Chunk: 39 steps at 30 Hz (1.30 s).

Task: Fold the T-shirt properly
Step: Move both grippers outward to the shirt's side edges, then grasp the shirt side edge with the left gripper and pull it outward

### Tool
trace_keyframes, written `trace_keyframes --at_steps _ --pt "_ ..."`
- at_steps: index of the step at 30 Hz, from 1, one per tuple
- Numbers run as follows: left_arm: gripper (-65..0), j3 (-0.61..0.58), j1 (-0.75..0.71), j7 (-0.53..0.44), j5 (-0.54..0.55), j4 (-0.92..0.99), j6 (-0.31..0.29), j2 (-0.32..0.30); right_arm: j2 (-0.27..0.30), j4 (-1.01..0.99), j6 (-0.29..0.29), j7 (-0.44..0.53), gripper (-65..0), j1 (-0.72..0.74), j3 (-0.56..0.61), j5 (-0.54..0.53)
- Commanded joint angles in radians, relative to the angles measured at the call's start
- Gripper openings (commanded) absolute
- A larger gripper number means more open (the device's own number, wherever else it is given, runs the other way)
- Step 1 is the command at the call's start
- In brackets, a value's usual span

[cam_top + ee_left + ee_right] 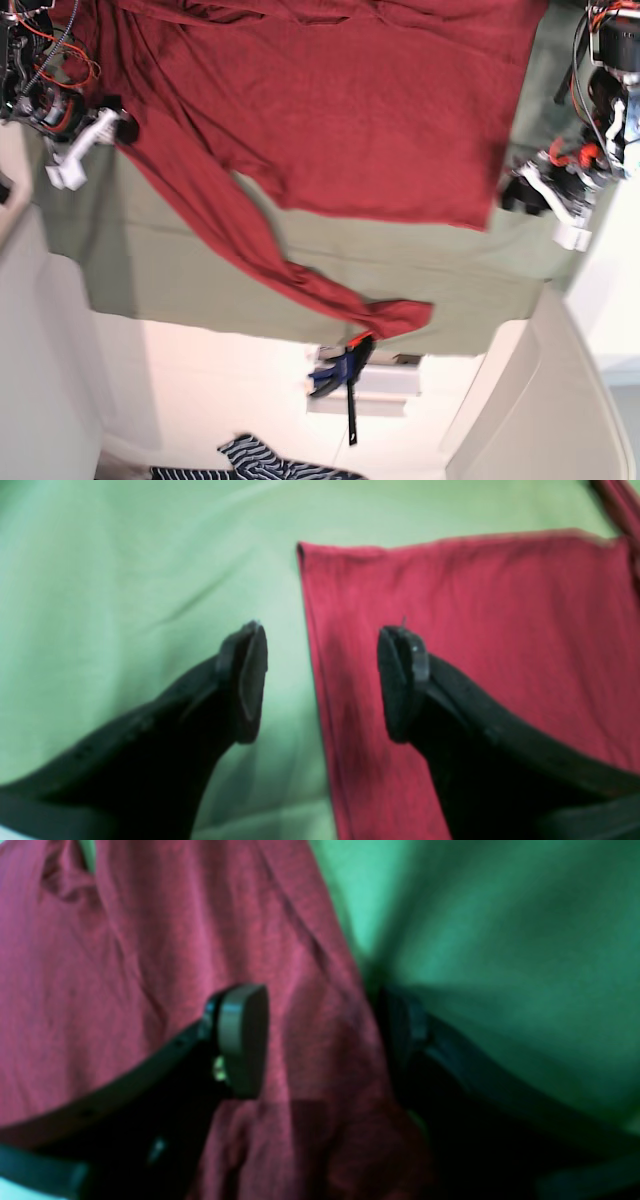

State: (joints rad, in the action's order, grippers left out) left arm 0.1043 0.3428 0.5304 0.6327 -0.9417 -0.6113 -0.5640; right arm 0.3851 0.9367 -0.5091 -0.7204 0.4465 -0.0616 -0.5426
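The dark red T-shirt [350,110] lies spread on the sage-green cloth [200,280], with one long sleeve [300,275] trailing down towards the cloth's edge. My left gripper [322,680] is open at the shirt's straight side edge [310,655]. One finger [400,680] is over the T-shirt [475,630] and the other over the green cloth [125,555]; nothing is held. In the base view this left gripper [515,195] is at the right. My right gripper [320,1040] stands open over wrinkled T-shirt fabric [100,990] at its edge, at the base view's left [125,125].
A navy-and-white striped garment [270,460] lies at the bottom of the base view. A blue and black clamp-like object [340,375] hangs at the cloth's edge near the sleeve end. Green cloth [500,940] lies beside the right gripper.
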Motion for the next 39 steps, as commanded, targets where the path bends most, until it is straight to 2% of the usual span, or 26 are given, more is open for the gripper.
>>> trace_keyframes --at_steps 1,7,13,19,20,22,25,27,30,31,32,35,37,39 --pt "-27.0 0.006 0.049 -0.014 0.023 0.021 -0.008 -0.01 0.011 0.004 0.007 -0.04 -30.1 0.01 0.0 0.019" --pt "-27.0 0.006 0.132 -0.009 0.022 0.174 -0.031 0.046 0.011 0.004 0.007 -0.039 -30.1 0.01 0.0 0.018" --pt "-27.1 0.006 0.134 -0.01 0.003 0.193 -0.032 0.09 0.014 0.004 0.007 -0.04 -30.1 0.01 0.0 0.018" --pt "-27.5 0.006 0.134 -0.011 -0.02 0.193 -0.032 0.099 0.014 0.004 0.007 -0.04 -30.1 0.01 0.0 0.003" --pt "-29.3 0.006 0.134 -0.012 -0.021 0.193 -0.032 0.101 0.014 0.004 0.007 -0.04 -30.1 0.01 0.0 -0.005" --pt "-37.9 0.006 0.133 -0.024 -0.031 0.193 -0.033 0.104 0.014 0.004 0.007 -0.04 -30.1 0.01 0.0 -0.013" --pt "-49.9 0.006 0.132 -0.101 -0.095 0.193 -0.033 0.107 0.014 0.004 0.007 -0.04 -30.3 0.01 0.0 -0.015" --pt "-53.0 0.006 0.131 -0.148 -0.1 0.193 -0.032 0.106 0.014 0.004 0.006 -0.04 -30.3 0.01 0.0 -0.015" --pt "-60.5 0.004 0.13 -0.143 -0.105 0.193 -0.032 0.108 0.014 0.004 0.006 -0.04 -30.6 0.01 0.0 -0.015" --pt "-64.5 0.0 0.13 -0.142 -0.115 0.193 -0.032 0.107 0.014 0.004 0.007 -0.04 -32.9 0.01 0.0 -0.014" --pt "-65.0 -0.003 0.13 -0.142 -0.131 0.193 -0.032 0.106 0.014 0.004 0.007 -0.04 -38.1 0.01 0.0 -0.014" --pt "-65.0 -0.007 0.13 -0.138 -0.14 0.193 -0.033 0.105 0.014 0.004 0.007 -0.039 -65.0 0.01 0.0 -0.014" --pt "-65.0 -0.007 0.131 -0.126 -0.134 0.192 -0.035 0.097 0.015 0.004 0.006 -0.039 -65.0 0.01 0.0 -0.014" --pt "-65.0 -0.007 0.131 -0.127 -0.108 0.192 -0.075 0.077 0.02 0.005 0.006 -0.028 -65.0 0.012 0.0 -0.014"
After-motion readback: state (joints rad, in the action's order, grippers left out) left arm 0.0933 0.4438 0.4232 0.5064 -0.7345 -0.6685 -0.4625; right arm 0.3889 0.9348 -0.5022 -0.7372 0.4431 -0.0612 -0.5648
